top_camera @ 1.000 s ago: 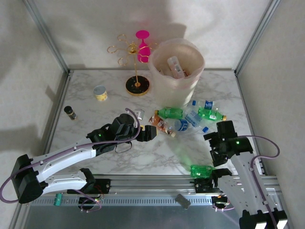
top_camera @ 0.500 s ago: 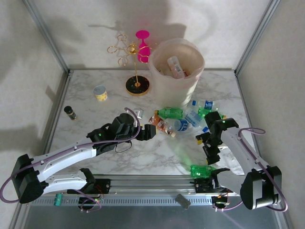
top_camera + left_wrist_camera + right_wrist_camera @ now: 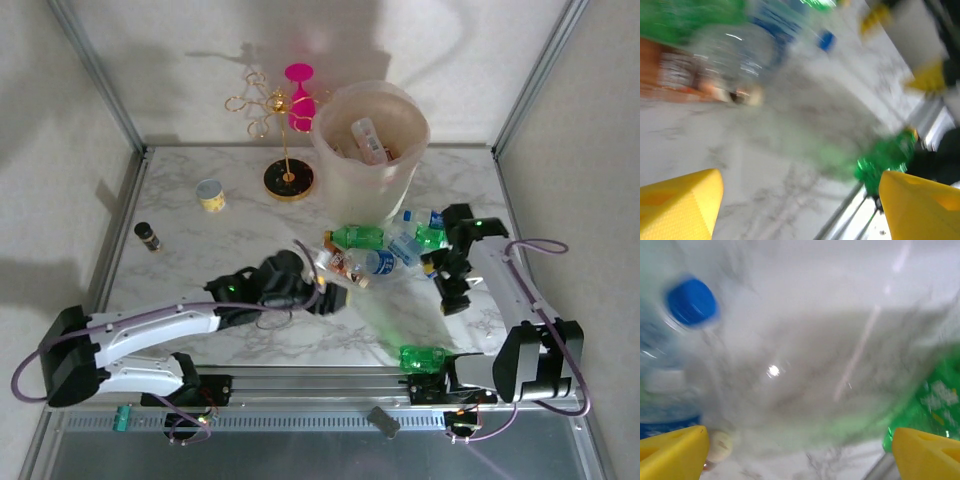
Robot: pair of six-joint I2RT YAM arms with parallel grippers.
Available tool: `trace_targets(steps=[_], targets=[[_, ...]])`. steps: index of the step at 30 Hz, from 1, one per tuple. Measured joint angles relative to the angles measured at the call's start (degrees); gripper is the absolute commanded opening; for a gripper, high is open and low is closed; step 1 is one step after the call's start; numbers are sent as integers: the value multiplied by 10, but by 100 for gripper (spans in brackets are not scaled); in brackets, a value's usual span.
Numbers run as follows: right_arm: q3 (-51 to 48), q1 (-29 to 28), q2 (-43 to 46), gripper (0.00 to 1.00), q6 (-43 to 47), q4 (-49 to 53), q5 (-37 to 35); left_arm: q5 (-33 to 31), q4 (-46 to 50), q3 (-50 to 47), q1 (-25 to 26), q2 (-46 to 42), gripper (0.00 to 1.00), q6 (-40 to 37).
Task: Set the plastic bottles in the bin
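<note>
I find the bin (image 3: 365, 195) standing upright at the far middle of the counter (image 3: 230, 250), a position I judge either arm can reach. Two bottles, possibly more, show over its rim. The loose plastic bottles (image 3: 385, 250) lie on their sides in a heap just in front of the bin's base. I count about six there: two green, the rest clear with blue or orange-red labels, though the overlap makes the count uncertain. One more green bottle (image 3: 422, 357) lies alone at the near edge, well apart from the heap. The left end effector (image 3: 800, 210) hovers well above the counter at the heap's near left side. Its yellow pads are spread wide with only bare marble between them, so it holds nothing. The right end effector (image 3: 800, 455) hangs at the heap's right side, also gaping wide and empty, with a blue cap just ahead of it. I judge the left is spread to take the lone green bottle, the right to take one from the heap. Off-task items: one gold wire stand (image 3: 288, 180), one small cup (image 3: 210, 195) and one dark vial (image 3: 147, 236), all on the left, apart from the work.
</note>
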State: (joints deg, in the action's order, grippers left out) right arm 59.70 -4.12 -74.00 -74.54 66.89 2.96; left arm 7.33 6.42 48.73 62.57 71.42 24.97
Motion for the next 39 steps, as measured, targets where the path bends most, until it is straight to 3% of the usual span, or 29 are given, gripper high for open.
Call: trace_targets(steps=[3,6,10,16,20,29,39], targets=[[-6,72,13,95,64,-44,10,-38,-24,25,101,50,84,-70],[-25,113,46,96,117,-102,42,-51,-60,23,143,86,86,-141],[-31,126,76,97,171,-163,87,-57,-90,43,143,151,83,-232],[-51,135,91,98,204,-243,142,-29,-106,155,141,310,83,-326],[-89,136,106,98,215,-273,153,2,-118,219,141,388,83,-348],[-132,141,153,98,244,-272,152,78,-103,283,141,449,83,-379],[-132,141,165,99,260,-272,153,86,-64,339,128,521,74,-402]])
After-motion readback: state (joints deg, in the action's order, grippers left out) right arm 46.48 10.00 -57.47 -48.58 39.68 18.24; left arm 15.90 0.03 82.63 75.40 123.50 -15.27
